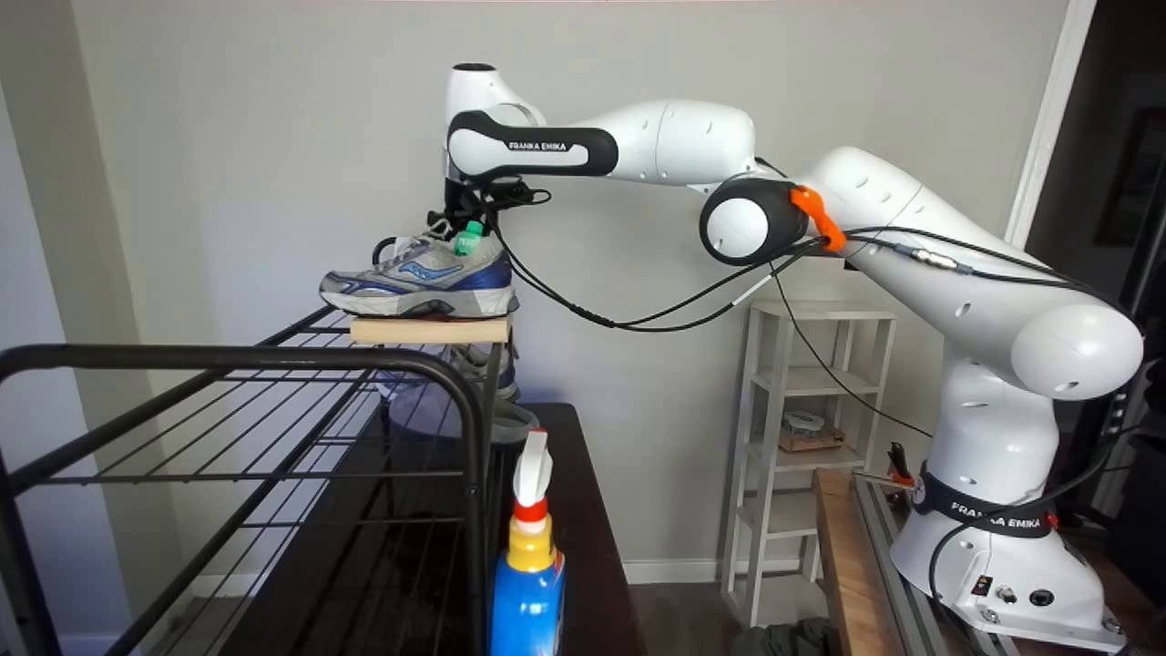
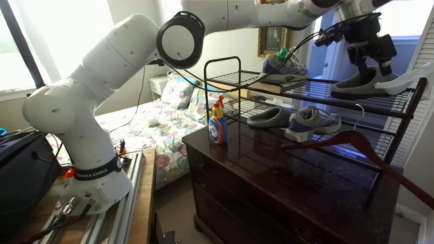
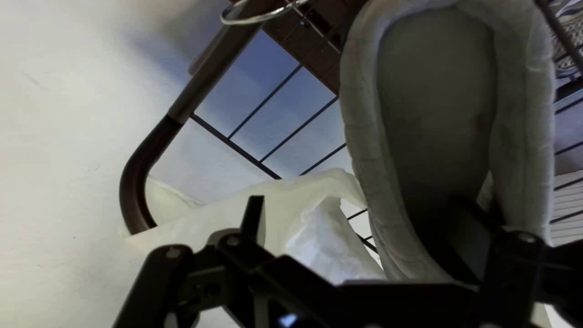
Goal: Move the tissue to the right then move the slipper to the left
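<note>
Wrist view: the tool (image 3: pixel 357 206) is spread, one finger at the mouth of the slipper (image 3: pixel 437 100), the other over the tissue (image 3: pixel 291 200). In an exterior view, the arm (image 2: pixel 180 40) reaches above the rack (image 2: pixel 352 105), wrist down; the slipper sits atop the rack, the tissue across its end rail (image 2: pixel 421 83), wire bars (image 2: pixel 318 89) between slipper and upper sneaker (image 2: pixel 291 73).

The big white arm (image 1: pixel 897 202) was bent. Its gripper (image 2: pixel 375 73) hung pointing down, the two fingers (image 2: pixel 363 69) wide apart.
</note>
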Robot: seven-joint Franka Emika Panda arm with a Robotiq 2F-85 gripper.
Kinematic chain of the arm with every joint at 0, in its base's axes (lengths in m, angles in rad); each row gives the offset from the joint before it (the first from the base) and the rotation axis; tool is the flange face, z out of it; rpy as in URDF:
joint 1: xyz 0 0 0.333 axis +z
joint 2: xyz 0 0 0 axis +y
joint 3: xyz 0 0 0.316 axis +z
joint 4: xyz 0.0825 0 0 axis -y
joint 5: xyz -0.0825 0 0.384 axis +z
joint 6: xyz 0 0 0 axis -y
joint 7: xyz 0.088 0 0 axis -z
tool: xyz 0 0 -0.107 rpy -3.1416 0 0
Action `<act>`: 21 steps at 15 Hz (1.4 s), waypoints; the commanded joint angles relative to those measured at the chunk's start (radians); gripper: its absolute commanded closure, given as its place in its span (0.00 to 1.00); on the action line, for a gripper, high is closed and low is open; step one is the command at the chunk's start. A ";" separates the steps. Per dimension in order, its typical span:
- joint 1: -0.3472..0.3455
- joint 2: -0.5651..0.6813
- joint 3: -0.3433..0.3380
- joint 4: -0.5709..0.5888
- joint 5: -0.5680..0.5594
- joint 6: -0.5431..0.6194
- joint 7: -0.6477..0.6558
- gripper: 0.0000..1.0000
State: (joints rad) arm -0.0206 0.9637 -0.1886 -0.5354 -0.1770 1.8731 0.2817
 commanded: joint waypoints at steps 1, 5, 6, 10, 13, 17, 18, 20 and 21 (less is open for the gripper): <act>0.000 0.007 0.000 0.000 0.000 0.004 0.000 0.00; -0.007 0.014 0.004 0.006 0.002 0.042 -0.013 0.00; -0.006 0.022 0.000 0.013 -0.006 0.079 -0.022 0.00; -0.012 0.038 0.008 0.012 0.001 0.172 -0.065 0.00; -0.012 0.047 0.011 0.004 0.005 0.192 -0.085 0.30; -0.012 0.057 0.008 0.004 0.002 0.197 -0.099 0.52; -0.011 0.059 0.007 0.004 0.002 0.197 -0.102 0.60; -0.010 0.061 0.006 0.004 0.000 0.198 -0.110 0.74; -0.009 0.062 0.004 0.005 -0.002 0.199 -0.113 0.80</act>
State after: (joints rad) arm -0.0257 1.0165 -0.1879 -0.5362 -0.1772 2.0483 0.1939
